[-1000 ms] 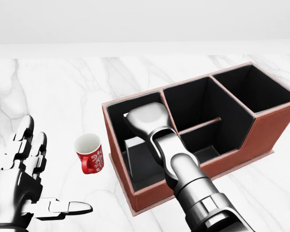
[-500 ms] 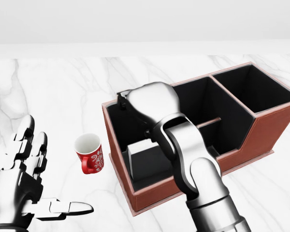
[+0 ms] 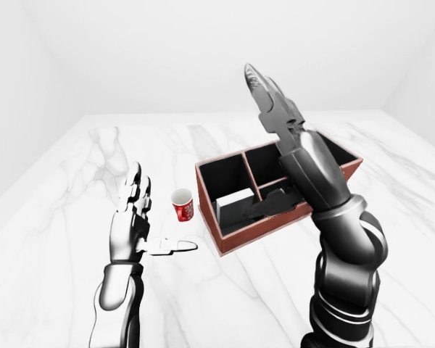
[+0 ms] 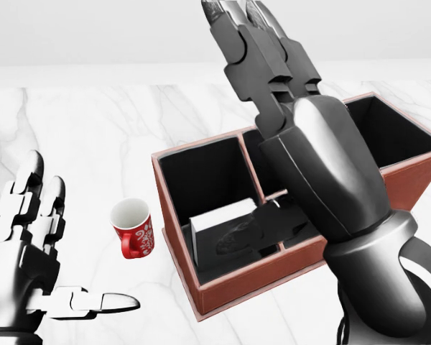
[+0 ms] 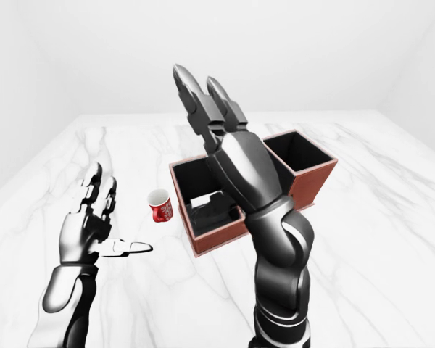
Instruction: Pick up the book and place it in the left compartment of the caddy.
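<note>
White marble table (image 4: 79,129); book (image 4: 219,226) leans in caddy (image 4: 174,244); spread right hand (image 4: 255,43) could clip its rim.

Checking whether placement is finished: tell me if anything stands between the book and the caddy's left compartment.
Nothing does. The book already sits inside the left compartment of the caddy; the open right robot hand is raised above it.

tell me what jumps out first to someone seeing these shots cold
The right hand rises high in the middle of the head view, fingers open and empty, above the brown caddy. The white book lies inside the caddy's left compartment. A red mug stands left of it, and the left hand is spread open at lower left.
</note>
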Robot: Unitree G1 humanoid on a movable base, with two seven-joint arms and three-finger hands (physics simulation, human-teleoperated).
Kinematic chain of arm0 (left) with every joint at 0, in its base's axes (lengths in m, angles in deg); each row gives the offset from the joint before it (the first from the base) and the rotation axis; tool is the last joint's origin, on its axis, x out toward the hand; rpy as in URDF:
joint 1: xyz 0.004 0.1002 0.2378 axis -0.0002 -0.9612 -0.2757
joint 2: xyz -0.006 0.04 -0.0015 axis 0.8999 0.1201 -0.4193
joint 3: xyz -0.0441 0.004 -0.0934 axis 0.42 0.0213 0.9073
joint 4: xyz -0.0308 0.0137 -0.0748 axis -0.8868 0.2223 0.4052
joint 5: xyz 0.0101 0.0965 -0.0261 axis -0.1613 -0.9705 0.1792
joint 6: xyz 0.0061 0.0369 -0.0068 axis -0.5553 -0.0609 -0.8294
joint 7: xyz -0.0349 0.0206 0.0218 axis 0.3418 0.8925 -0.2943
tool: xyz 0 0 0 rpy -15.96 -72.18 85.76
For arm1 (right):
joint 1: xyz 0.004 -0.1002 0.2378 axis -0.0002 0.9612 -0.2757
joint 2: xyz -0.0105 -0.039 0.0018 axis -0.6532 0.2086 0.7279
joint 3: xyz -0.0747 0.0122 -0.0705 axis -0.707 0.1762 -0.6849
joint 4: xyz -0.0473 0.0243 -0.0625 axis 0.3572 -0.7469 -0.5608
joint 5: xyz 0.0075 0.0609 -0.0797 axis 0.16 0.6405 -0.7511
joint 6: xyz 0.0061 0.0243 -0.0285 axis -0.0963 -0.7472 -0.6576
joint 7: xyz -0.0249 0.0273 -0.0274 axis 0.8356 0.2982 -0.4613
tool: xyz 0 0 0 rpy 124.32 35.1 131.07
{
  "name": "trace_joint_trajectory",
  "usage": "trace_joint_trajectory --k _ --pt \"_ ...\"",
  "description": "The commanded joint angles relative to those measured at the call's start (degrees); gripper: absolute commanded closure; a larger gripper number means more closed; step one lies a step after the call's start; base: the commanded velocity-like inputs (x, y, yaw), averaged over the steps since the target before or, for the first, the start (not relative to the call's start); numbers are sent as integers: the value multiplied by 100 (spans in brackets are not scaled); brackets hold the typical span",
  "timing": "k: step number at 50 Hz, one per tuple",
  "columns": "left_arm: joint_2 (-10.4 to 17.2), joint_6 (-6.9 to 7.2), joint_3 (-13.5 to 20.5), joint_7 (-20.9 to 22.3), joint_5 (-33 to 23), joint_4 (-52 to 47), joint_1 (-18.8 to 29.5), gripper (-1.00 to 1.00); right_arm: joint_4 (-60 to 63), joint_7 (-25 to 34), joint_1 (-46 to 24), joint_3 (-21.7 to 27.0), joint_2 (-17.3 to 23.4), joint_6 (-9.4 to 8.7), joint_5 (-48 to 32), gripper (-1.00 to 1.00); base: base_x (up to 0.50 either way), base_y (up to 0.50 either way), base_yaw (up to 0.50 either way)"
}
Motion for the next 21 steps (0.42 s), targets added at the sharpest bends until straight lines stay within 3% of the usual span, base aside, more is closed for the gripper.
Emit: trace_joint_trajectory --k 1,4,8,21 --pt "-7 0 -120 -37 -93 -353 -5 -100 1644 -1561 1755 272 18 0 3326 -100 0 0 0" --pt "-8 0 -127 -42 -112 -563 -48 -100 1636 -2098 2399 353 33 0 4376 -100 0 0 0" --pt "-22 0 -167 -45 -141 -614 -43 -100 1374 -2518 2872 360 165 0 5087 -100 0 0 0" --pt "-17 0 -411 -150 -283 -840 117 -100 801 -3065 2966 -29 276 0 5242 -100 0 0 0"
